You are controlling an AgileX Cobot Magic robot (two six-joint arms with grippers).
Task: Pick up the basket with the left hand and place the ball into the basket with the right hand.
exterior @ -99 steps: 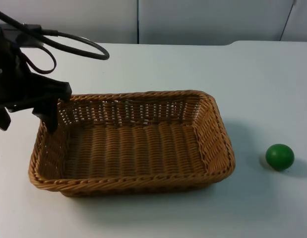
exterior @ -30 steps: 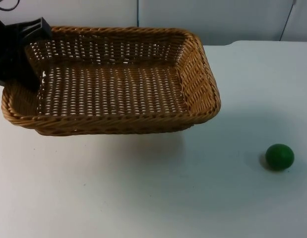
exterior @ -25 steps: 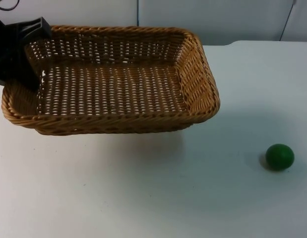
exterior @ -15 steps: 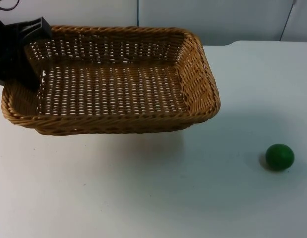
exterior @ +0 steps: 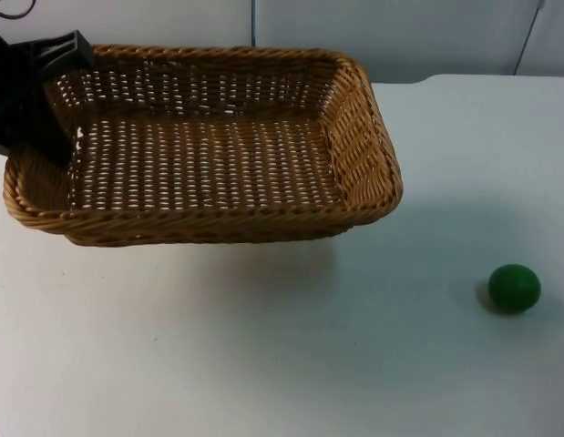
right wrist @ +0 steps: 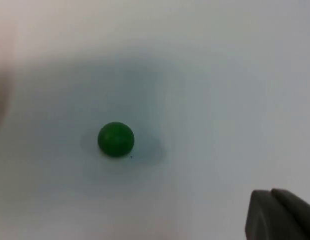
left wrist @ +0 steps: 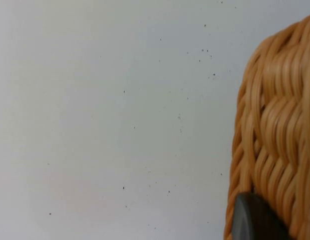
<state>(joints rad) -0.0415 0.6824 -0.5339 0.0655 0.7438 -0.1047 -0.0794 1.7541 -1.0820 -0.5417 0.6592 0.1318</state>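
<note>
Top view shows the wicker basket (exterior: 204, 146) lifted off the white table (exterior: 263, 346), its shadow lying on the surface beneath. The left gripper (exterior: 56, 105) is clamped on the basket's left end rim, one finger outside and one inside the wall. From the left wrist, that woven rim (left wrist: 275, 135) sits right against a black fingertip (left wrist: 255, 220), with bare table behind. The green ball (exterior: 514, 288) rests on the table, well apart from the basket, off to its right. From the right wrist, the ball (right wrist: 115, 139) lies on the table below the right gripper, whose fingertip (right wrist: 275, 215) is all I see; its fingers are shut.
</note>
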